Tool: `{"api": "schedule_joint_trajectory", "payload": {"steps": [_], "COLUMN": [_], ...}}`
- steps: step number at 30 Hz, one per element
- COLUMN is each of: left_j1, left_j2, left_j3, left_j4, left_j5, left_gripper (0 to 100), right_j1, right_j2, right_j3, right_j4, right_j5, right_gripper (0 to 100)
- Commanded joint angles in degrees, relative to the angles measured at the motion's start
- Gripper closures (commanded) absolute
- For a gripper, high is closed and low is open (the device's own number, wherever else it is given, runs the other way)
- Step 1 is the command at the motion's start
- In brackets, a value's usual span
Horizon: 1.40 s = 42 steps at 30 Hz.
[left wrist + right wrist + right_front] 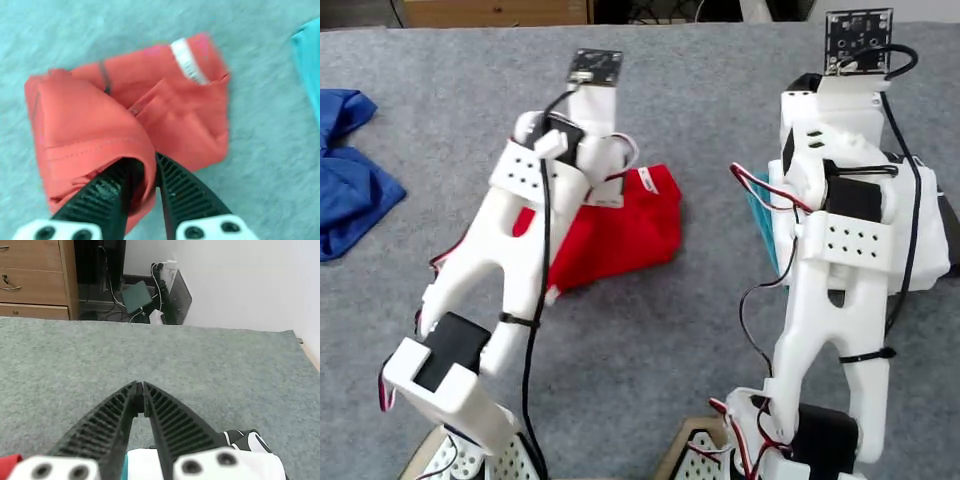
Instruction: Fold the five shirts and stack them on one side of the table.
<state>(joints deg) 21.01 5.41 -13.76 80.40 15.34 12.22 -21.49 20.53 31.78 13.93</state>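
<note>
Within left pincer (146, 162), red shirt (125, 100).

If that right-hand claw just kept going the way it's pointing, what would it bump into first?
Probably just the grey table cover: the right gripper, shut, aims across a bare stretch of it toward the far edge. Nothing stands in that line, though its tilt is hard to judge.

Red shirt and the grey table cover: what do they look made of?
Red shirt: soft, matte cloth, probably a cotton-like knit. It drapes in folds and shows stitched seams and a white sewn-in label. Grey table cover: looks like felt or low-pile carpet, matte and fuzzy. The exact fibre cannot be told.
</note>
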Motion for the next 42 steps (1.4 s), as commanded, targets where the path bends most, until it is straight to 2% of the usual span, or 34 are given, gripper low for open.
{"api": "schedule_joint_trajectory", "payload": {"steps": [1,5,10,18,22,25,29,31,34,37,42], "left_j1": [2.3,4.4,6.6,6.4,6.4,6.3,4.3,2.0,-5.0,-14.5,-26.3], "left_j2": [-2.5,-2.5,-2.0,5.9,8.0,8.9,8.9,8.9,8.1,7.5,7.5], "left_j3": [1.0,3.3,5.2,5.3,3.7,3.1,0.8,-2.9,-12.4,-20.9,-19.6], "left_j4": [-8.4,-16.8,-19.8,-27.4,-27.7,-27.6,-27.4,-25.3,-18.8,-11.9,-6.5], "left_j5": [0.8,0.8,0.8,1.2,3.3,4.8,13.1,12.5,7.4,4.0,0.4], "left_gripper": [97,97,97,97,97,91,78,77,84,97,97], "right_j1": [1.9,4.2,4.4,4.2,4.2,4.2,4.2,4.0,1.6,-6.0,-18.6], "right_j2": [-2.2,-2.2,-2.2,-2.2,-2.2,-2.2,-2.0,-1.8,-1.8,-1.8,-0.1], "right_j3": [-3.0,-3.0,-3.0,-3.0,-3.0,-3.0,-3.0,-3.0,-3.0,-5.4,-9.5], "right_j4": [-1.4,-2.8,-2.9,-2.9,-2.9,-2.9,-2.9,-2.5,3.0,14.9,27.8], "right_j5": [-0.3,-0.3,-0.3,-0.3,-0.2,-0.2,0.3,2.6,6.8,16.1,19.5], "right_gripper": [98.4,98.4,98.4,98.4,98.4,98.4,98.3,98.3,98.3,98.3,98.4]}}
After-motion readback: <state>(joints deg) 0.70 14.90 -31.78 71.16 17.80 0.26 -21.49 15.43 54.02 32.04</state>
